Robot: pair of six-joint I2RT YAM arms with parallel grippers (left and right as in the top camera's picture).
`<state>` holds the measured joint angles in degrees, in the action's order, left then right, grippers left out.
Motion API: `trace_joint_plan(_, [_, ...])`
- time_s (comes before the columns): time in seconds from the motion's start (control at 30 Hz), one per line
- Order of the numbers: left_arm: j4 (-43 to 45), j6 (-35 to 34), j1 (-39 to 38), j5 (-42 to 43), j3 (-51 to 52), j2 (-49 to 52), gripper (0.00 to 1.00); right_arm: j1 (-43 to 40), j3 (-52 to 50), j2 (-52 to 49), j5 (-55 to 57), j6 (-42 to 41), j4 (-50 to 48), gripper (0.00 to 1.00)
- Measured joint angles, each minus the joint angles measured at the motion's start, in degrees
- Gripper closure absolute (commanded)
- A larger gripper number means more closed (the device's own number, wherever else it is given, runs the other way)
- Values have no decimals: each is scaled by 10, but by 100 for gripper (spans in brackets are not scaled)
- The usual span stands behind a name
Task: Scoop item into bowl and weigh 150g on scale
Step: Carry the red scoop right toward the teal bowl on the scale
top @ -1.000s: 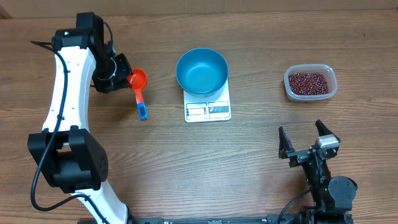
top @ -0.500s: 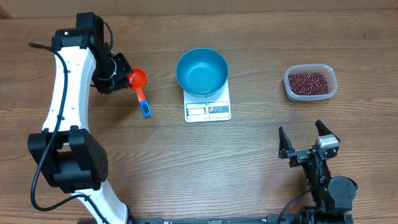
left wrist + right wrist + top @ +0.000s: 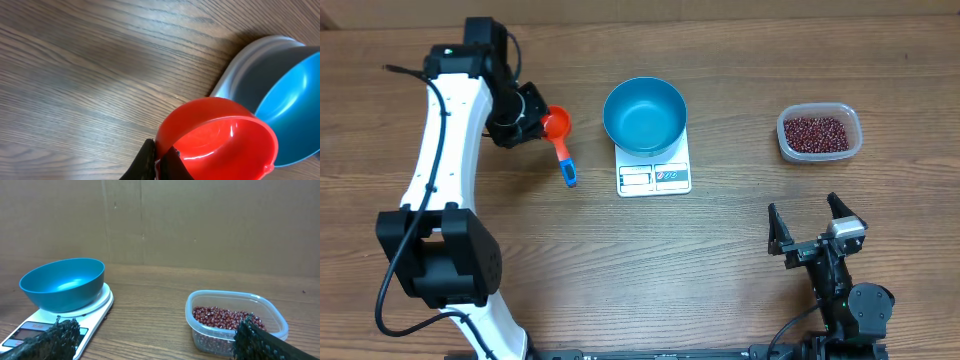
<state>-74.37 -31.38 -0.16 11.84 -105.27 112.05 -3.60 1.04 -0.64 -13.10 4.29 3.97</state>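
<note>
Holding the red scoop [image 3: 558, 126] by its rim, left gripper [image 3: 538, 120] is clamped tight; beans [image 3: 817, 132] sit way off beyond the bowl [image 3: 644, 115] on the scale [image 3: 655, 177], nearer the wide-open right gripper [image 3: 810, 225].

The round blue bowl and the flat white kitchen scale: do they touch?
Touching. The right wrist view shows the bowl sitting directly on the scale.

This looks like a robotics lab: white robot arm [image 3: 445, 130] on a wood-grain table [image 3: 700, 260], cardboard backdrop [image 3: 200, 220].
</note>
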Motion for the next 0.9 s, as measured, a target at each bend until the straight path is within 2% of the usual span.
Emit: trace_joint_plan(0.9, [-3,-28,-33,-14,0,0,95,0,0,0,0,0,0,0])
